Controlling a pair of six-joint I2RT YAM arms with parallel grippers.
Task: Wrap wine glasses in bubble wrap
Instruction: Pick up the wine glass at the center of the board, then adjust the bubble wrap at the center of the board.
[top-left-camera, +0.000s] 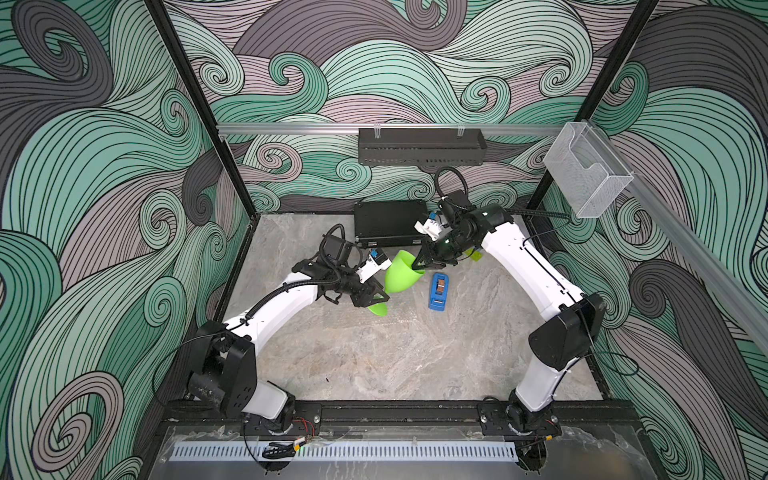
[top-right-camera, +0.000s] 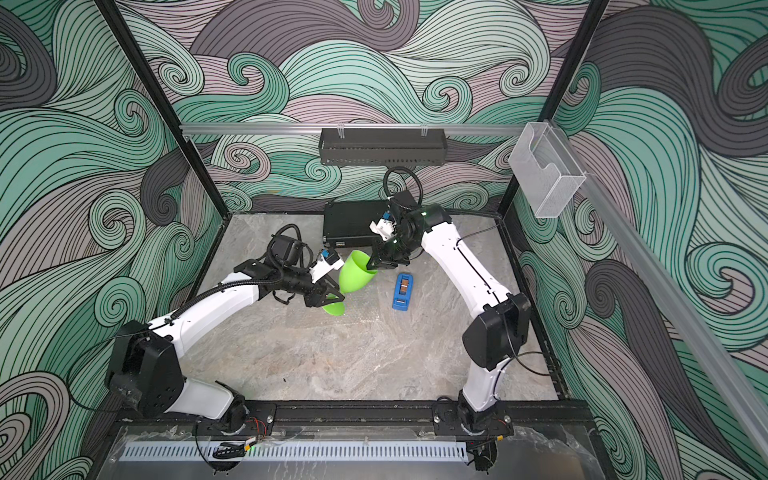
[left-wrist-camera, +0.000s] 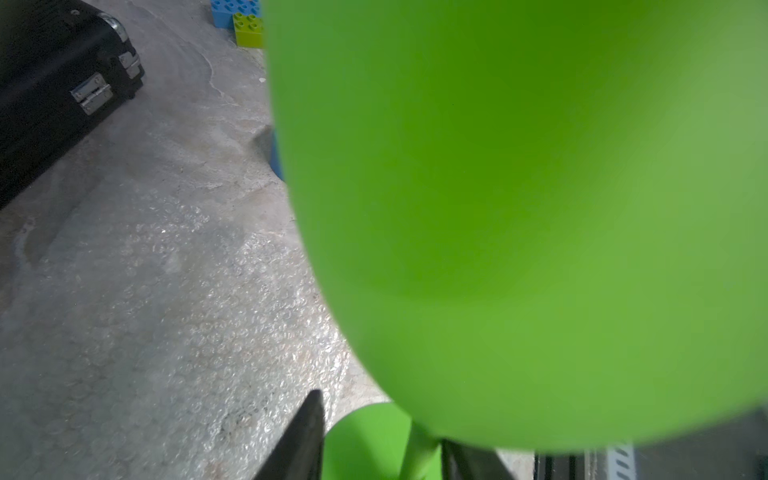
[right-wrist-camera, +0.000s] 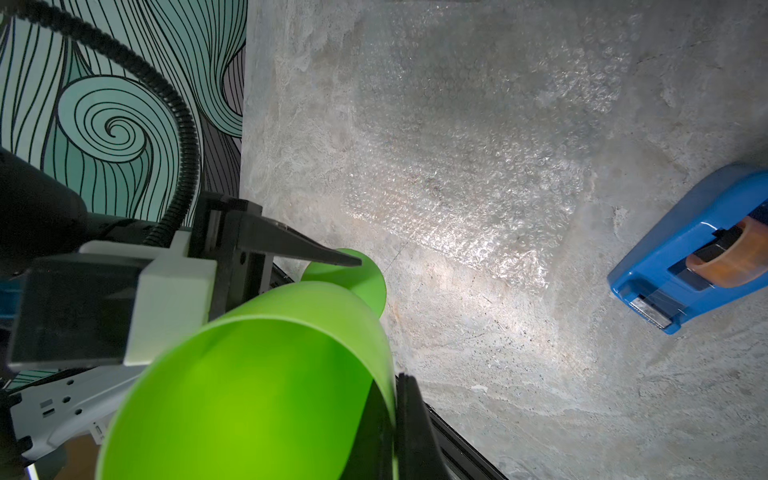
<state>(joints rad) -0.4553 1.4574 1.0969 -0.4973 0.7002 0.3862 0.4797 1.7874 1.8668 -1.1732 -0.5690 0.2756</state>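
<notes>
A grey marble-patterned tabletop (top-left-camera: 374, 365) sits inside a booth whose walls (top-left-camera: 83, 166) carry swirling teal, mauve and grey waves. On the far wall hangs a black perforated metal tray (top-left-camera: 419, 147), and on the right wall a silvery wire-mesh holder (top-left-camera: 586, 174). A black hard case (top-left-camera: 388, 222) lies at the far middle of the table.

A transparent sheet of bubble wrap (right-wrist-camera: 478, 166) lies flat on the marble near the centre and is hard to make out in both top views.

The left claw (top-left-camera: 380, 297) reaches in from the left. Its black fingers (left-wrist-camera: 303, 436) straddle the thin stem of the lime-green plastic goblet (top-left-camera: 401, 276) just above its round foot. They do not pinch the stem yet.

The goblet hangs tilted over the middle of the table, foot towards the near left and mouth towards the far right. The right claw (top-left-camera: 417, 264) is clenched on the bowl's rim, with one finger inside it and one outside.

A blue tape dispenser (top-left-camera: 438, 291) lies just right of the goblet.
</notes>
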